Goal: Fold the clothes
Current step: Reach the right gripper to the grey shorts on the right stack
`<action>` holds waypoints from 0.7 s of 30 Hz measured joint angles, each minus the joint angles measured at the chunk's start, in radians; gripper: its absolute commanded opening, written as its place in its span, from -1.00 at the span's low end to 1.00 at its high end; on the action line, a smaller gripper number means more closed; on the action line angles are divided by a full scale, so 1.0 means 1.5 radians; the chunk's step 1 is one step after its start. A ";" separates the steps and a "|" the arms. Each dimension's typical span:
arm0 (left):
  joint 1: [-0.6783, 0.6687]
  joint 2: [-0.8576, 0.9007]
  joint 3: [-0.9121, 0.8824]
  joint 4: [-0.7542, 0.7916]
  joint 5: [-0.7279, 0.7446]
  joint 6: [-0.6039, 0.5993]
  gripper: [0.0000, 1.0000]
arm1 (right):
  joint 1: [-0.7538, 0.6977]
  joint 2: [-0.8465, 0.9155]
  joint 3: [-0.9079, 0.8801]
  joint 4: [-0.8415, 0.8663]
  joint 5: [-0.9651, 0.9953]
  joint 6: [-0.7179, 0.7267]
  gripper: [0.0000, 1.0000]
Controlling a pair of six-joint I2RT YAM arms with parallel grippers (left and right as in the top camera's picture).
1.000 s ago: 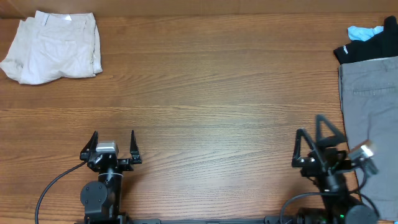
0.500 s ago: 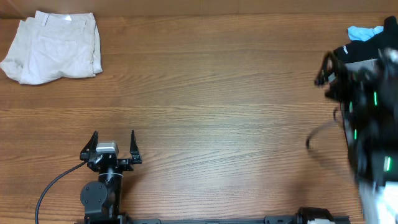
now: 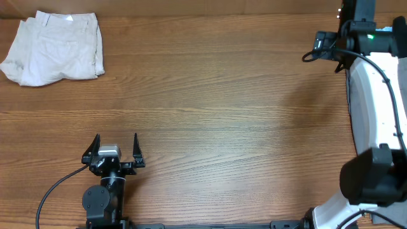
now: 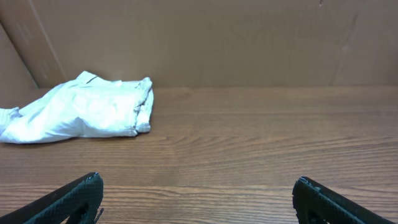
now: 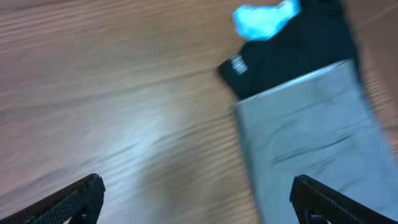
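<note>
I count four garments. One pair of cream shorts [image 3: 54,48] is bundled at the table's [image 3: 210,95] far-left corner. Grey shorts [image 5: 311,137], one black piece [image 5: 292,56] and one light-blue [image 5: 264,18] are piled far right. Two arms: left gripper [image 3: 116,137] is tucked at the front edge, fingers spread, empty. Right gripper [image 5: 196,183] is stretched out above that pile, fingers spread wide, empty.

Even warm light, right-wrist view motion-blurred
</note>
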 measured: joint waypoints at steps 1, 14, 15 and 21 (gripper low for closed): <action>0.000 0.000 0.000 0.000 0.000 0.000 1.00 | -0.001 0.006 0.000 0.011 0.016 -0.007 1.00; 0.000 0.000 0.000 0.000 0.000 0.000 0.99 | -0.063 0.105 0.014 0.039 0.071 -0.039 1.00; 0.000 0.000 0.000 0.000 0.000 0.000 1.00 | -0.064 0.107 0.014 0.045 0.068 -0.039 1.00; 0.000 0.000 0.000 0.000 0.000 0.000 0.99 | -0.070 0.143 0.015 0.055 0.062 -0.054 1.00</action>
